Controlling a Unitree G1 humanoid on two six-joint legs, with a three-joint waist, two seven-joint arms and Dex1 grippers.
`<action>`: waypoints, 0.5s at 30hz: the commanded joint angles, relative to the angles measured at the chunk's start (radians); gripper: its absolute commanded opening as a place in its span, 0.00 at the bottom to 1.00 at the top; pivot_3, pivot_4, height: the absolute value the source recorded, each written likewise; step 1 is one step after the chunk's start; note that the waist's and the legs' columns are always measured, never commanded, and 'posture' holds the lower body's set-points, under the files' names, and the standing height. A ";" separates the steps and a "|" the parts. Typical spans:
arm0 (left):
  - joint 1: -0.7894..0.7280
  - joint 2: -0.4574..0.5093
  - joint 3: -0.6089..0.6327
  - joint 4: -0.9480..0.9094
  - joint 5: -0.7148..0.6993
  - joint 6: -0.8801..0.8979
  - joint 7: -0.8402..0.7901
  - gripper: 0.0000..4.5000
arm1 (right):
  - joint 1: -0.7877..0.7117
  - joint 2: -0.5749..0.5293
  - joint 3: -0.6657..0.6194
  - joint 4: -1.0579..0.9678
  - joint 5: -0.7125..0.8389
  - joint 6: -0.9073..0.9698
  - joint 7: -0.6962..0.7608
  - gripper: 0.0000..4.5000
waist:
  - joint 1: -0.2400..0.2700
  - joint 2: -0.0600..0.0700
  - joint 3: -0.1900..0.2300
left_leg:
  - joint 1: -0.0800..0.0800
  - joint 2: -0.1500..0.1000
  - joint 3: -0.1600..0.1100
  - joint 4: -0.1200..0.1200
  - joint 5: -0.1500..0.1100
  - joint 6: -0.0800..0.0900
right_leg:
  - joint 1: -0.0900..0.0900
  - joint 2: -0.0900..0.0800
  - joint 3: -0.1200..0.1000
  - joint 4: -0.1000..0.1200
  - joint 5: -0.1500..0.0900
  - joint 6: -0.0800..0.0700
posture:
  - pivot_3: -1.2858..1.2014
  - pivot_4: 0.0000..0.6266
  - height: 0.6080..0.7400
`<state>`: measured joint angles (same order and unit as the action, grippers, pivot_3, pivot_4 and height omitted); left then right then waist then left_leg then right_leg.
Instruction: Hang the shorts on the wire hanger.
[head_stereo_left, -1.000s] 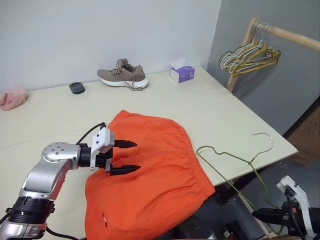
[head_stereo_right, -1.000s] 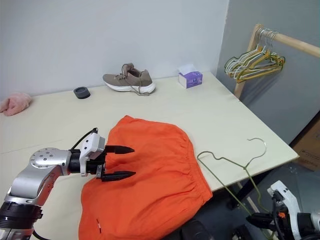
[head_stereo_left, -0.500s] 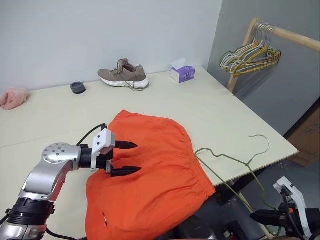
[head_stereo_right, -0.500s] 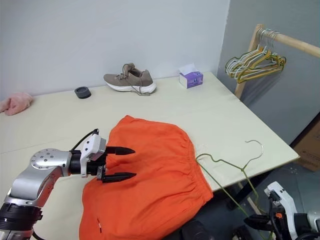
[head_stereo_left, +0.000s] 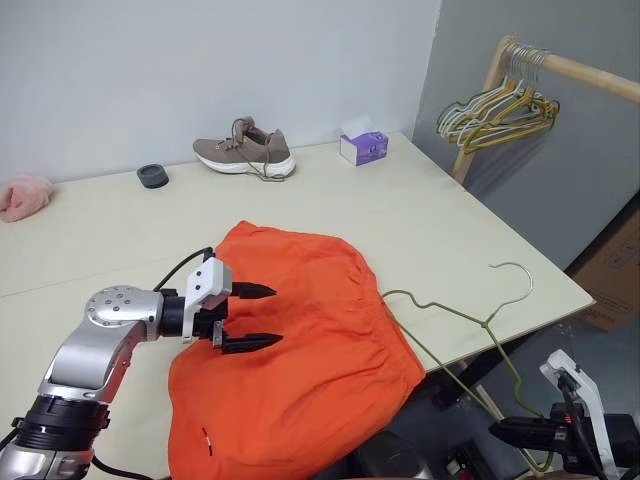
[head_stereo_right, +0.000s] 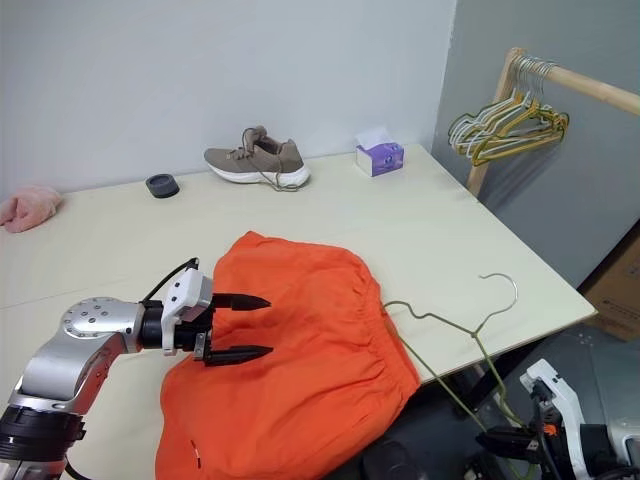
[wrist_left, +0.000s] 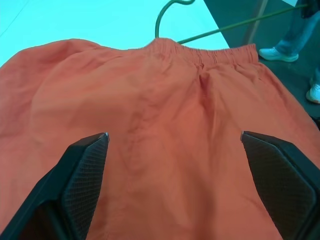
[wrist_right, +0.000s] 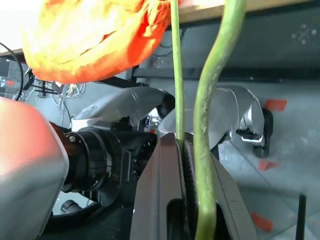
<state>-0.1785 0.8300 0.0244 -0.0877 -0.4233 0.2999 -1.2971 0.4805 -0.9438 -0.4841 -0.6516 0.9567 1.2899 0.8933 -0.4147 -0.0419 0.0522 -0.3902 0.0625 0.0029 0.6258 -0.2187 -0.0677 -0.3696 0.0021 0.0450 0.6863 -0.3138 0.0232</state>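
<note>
The shorts (head_stereo_left: 295, 345) lie spread flat on the table (head_stereo_left: 420, 215), their gathered waistband running along the side nearest the table's right edge and their lower part draping over the near edge. The left gripper (head_stereo_left: 250, 316) hovers just above the middle of the shorts with its two black fingers spread wide and nothing between them. The right gripper (wrist_right: 186, 150) sits below the table's near right corner, its fingers pinched together on the wire hanger (head_stereo_left: 455, 318) — the wrist view shows the thin green-grey wire clamped between the pads. From that grip the wire hanger slants up across the table edge, its hook lifted over the table to the right of the shorts and one shoulder tip just beside the waistband, possibly touching it. The step in hand looks like feeding that shoulder into the waist opening. To do it well, the left gripper should probably drop to the waistband and lift only the top layer, so a mouth opens for the wire; the right arm would then slide the hanger in low and level — a steep tilt could snag the elastic or push the shorts along the table. Keeping the pinch firm matters, since thin wire can swivel between the pads.
</note>
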 joint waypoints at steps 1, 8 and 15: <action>-0.001 0.001 0.012 -0.007 0.004 -0.018 0.010 0.99 | -0.023 -0.031 0.042 -0.074 0.054 -0.001 0.014 0.00 | 0.000 0.000 0.000 | 0.000 0.000 0.000 0.000 0.000 0.000 | 0.000 0.000 0.000 0.000 0.000 0.000 | 0.36 0.00 1.00; -0.017 -0.004 0.030 0.021 0.020 -0.032 0.058 0.99 | -0.088 -0.049 0.186 -0.097 0.027 -0.043 -0.009 0.00 | 0.000 0.000 0.000 | 0.000 0.000 0.000 0.000 0.000 0.000 | 0.000 0.000 0.000 -0.001 0.000 0.000 | 0.36 0.00 1.00; -0.037 -0.013 0.062 0.022 0.013 -0.020 0.138 0.99 | -0.141 -0.036 0.233 0.006 -0.017 -0.045 -0.067 0.00 | 0.003 -0.001 0.000 | -0.001 0.000 0.000 0.000 0.000 0.000 | 0.000 0.000 0.000 -0.001 0.000 0.001 | 0.37 0.00 1.00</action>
<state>-0.1914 0.8198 0.0497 -0.0490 -0.4032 0.2822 -1.1824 0.3555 -0.9801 -0.2349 -0.6587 0.9396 1.2512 0.8372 -0.4114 -0.0430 0.0520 -0.3915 0.0624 0.0026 0.6258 -0.2189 -0.0675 -0.3696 0.0021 0.0452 0.6848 -0.3134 0.0239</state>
